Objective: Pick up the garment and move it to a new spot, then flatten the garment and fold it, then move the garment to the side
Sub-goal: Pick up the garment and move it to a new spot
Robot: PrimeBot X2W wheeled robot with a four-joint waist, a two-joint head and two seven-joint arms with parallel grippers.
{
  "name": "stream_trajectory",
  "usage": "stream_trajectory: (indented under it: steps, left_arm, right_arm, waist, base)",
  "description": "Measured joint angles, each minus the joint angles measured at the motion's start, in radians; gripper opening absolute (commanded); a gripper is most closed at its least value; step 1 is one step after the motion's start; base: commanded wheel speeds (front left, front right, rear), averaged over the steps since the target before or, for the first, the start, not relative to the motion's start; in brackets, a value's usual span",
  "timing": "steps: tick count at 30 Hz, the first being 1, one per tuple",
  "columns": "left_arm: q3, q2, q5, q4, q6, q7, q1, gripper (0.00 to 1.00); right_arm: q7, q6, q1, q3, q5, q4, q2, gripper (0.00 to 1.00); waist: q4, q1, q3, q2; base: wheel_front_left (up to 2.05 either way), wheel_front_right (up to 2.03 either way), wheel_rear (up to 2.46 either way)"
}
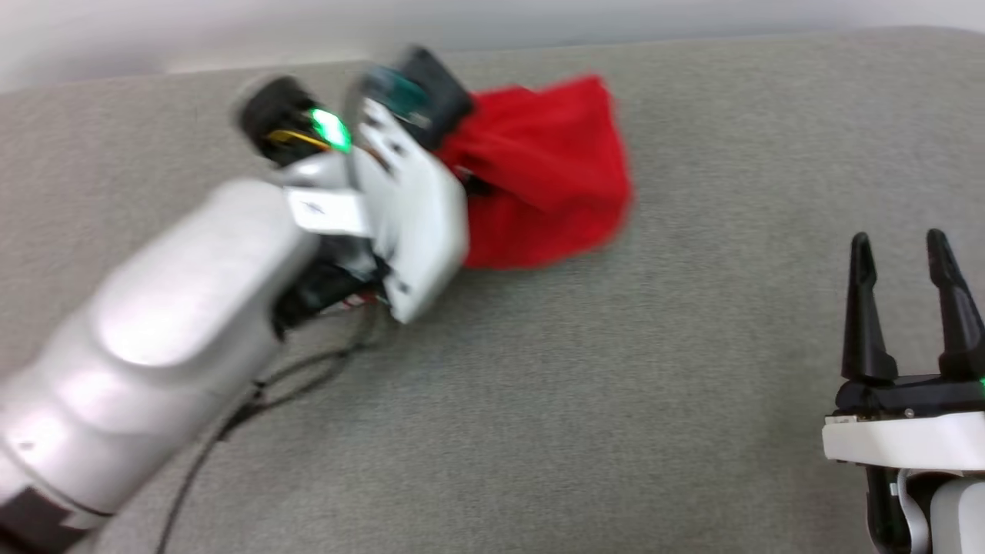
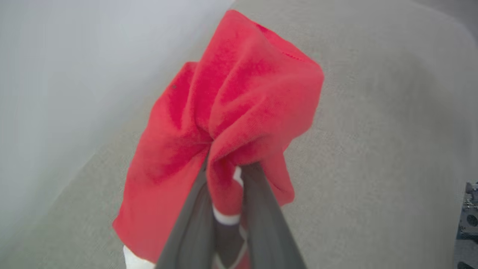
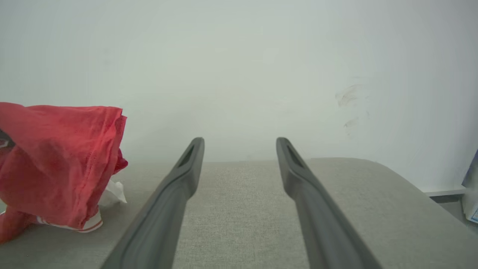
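Note:
The garment point(image 1: 546, 177) is a bunched heap of red fabric at the far middle of the grey surface. My left gripper point(image 1: 462, 173) reaches into its left side, blurred in the head view. In the left wrist view, my left gripper point(image 2: 227, 168) is shut on a fold of the garment point(image 2: 231, 97), with white trim showing between the fingers. From the right wrist view, the garment point(image 3: 56, 160) is raised in a bundle and its striped lower edge rests on the surface. My right gripper point(image 1: 900, 261) stands open and empty at the lower right, far from the garment; its open fingers point(image 3: 186, 168) point at the wall.
A grey fabric-covered surface point(image 1: 577, 400) spreads under everything, with a pale wall point(image 3: 261, 74) along its far edge. A black cable point(image 1: 269, 385) trails below my left forearm. A blue-and-white object point(image 3: 471, 186) stands beyond the surface's right end.

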State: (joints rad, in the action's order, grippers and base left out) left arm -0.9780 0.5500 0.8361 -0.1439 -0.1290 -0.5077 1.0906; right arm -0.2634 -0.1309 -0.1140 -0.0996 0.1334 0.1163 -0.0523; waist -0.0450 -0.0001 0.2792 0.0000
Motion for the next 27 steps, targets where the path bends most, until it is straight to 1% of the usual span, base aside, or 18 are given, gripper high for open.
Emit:
stream_trajectory:
  steps: [3, 8, 11, 14, 20, 23, 24, 25, 27]
  left_arm:
    - [-0.083, -0.052, 0.015, -0.003, 0.0, 0.049, 0.003, 0.0]
    - [-0.206, -0.117, 0.047, -0.025, 0.0, 0.128, -0.011, 0.0]
    - [-0.269, -0.143, 0.04, -0.051, 0.0, 0.15, -0.058, 0.0]
    - [-0.294, -0.16, 0.037, -0.06, 0.0, 0.145, -0.13, 0.0]
    - [-0.303, -0.177, -0.012, -0.02, 0.0, 0.061, -0.321, 0.0]
    - [-0.304, -0.183, -0.013, -0.015, 0.0, 0.067, -0.348, 0.0]
    - [-0.304, -0.184, -0.018, -0.027, 0.0, 0.102, -0.35, 0.07]
    - [-0.304, -0.184, -0.025, -0.04, 0.0, 0.13, -0.349, 1.0]
    - [-0.299, -0.187, -0.035, -0.062, 0.0, 0.194, -0.348, 1.0]
  right_arm:
    - [0.0, 0.0, 0.004, -0.001, 0.007, -0.001, 0.0, 1.0]
    - [0.0, 0.0, 0.007, -0.009, 0.016, 0.0, 0.0, 1.0]
    - [0.0, 0.0, 0.009, -0.012, 0.017, -0.001, 0.0, 1.0]
    - [0.0, 0.0, 0.01, -0.009, 0.021, -0.001, 0.0, 1.0]
    - [0.0, 0.0, 0.01, -0.013, 0.024, -0.008, 0.0, 1.0]
    - [0.0, 0.0, 0.012, -0.014, 0.024, -0.013, 0.0, 1.0]
    - [0.0, 0.0, 0.017, -0.013, 0.019, -0.018, 0.0, 1.0]
    - [0.0, 0.0, 0.019, -0.012, 0.017, -0.02, 0.0, 1.0]
    - [0.0, 0.0, 0.025, -0.01, 0.015, -0.023, 0.0, 1.0]
  waist:
    - [-0.029, 0.0, 0.002, 0.0]
    - [-0.061, 0.0, 0.012, 0.0]
    - [-0.069, 0.0, 0.02, 0.0]
    - [-0.076, 0.0, 0.024, 0.0]
    - [-0.081, 0.0, 0.022, 0.0]
    - [-0.077, 0.0, 0.014, 0.0]
    - [-0.072, 0.0, 0.002, 0.0]
    - [-0.069, 0.0, -0.005, 0.0]
    - [-0.065, 0.0, -0.024, 0.0]
  base:
    - [0.0, 0.0, 0.0]
    - [0.0, 0.0, 0.0]
    - [0.0, 0.0, 0.0]
    - [0.0, 0.0, 0.0]
    - [0.0, 0.0, 0.0]
    - [0.0, 0.0, 0.0]
    - [0.0, 0.0, 0.0]
    - [0.0, 0.0, 0.0]
    - [0.0, 0.0, 0.0]
